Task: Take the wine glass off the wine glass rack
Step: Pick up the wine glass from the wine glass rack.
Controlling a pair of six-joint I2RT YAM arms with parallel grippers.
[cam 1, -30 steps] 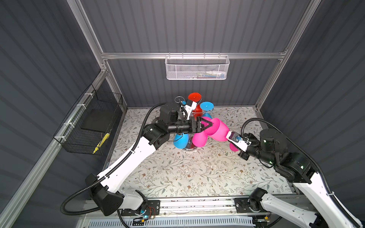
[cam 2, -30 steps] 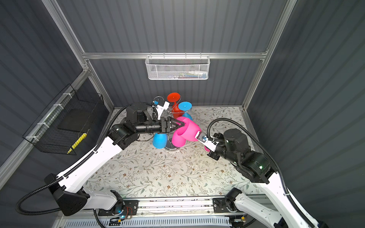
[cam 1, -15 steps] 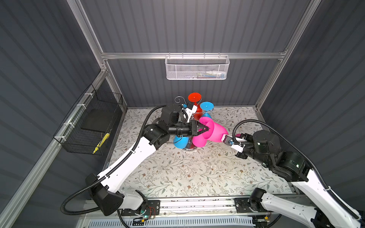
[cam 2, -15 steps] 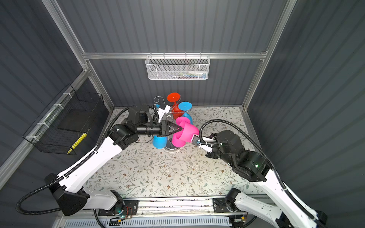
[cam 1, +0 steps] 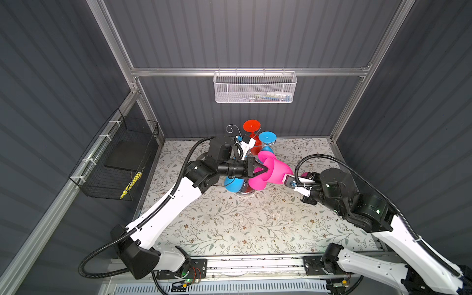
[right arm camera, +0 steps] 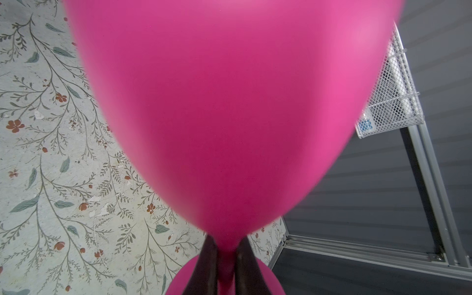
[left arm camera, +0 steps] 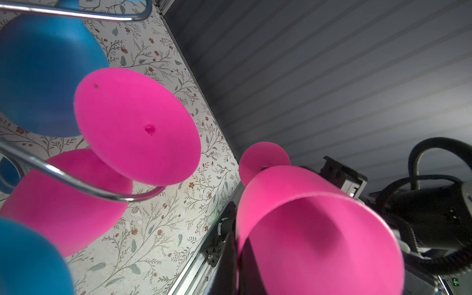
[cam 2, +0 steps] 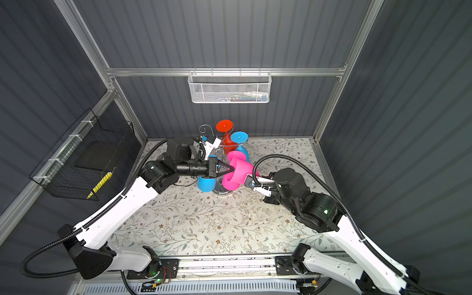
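A pink wine glass [cam 1: 279, 171] [cam 2: 244, 169] lies on its side in the air beside the wine glass rack [cam 1: 231, 129], held from both ends. My right gripper [cam 1: 293, 181] [right arm camera: 226, 258] is shut on its stem, just below the bowl [right arm camera: 229, 102]. My left gripper [cam 1: 264, 169] [left arm camera: 236, 260] is shut on the rim of that bowl [left arm camera: 319, 242], with one finger inside and one outside. The chrome rack's wire arm [left arm camera: 76, 184] still carries a second pink glass [left arm camera: 135, 125], hanging foot up.
Also on the rack hang a red glass [cam 1: 251, 126] and two blue glasses [cam 1: 267, 138] [cam 1: 233, 184]. A white mesh basket [cam 1: 255, 88] is on the back wall and a black wire basket [cam 1: 115, 163] on the left wall. Both arms meet over the floral mat [cam 1: 242, 224].
My left gripper was open around the glass's rim and has closed on it. My right arm has pushed the glass a little to the left, toward the left gripper.
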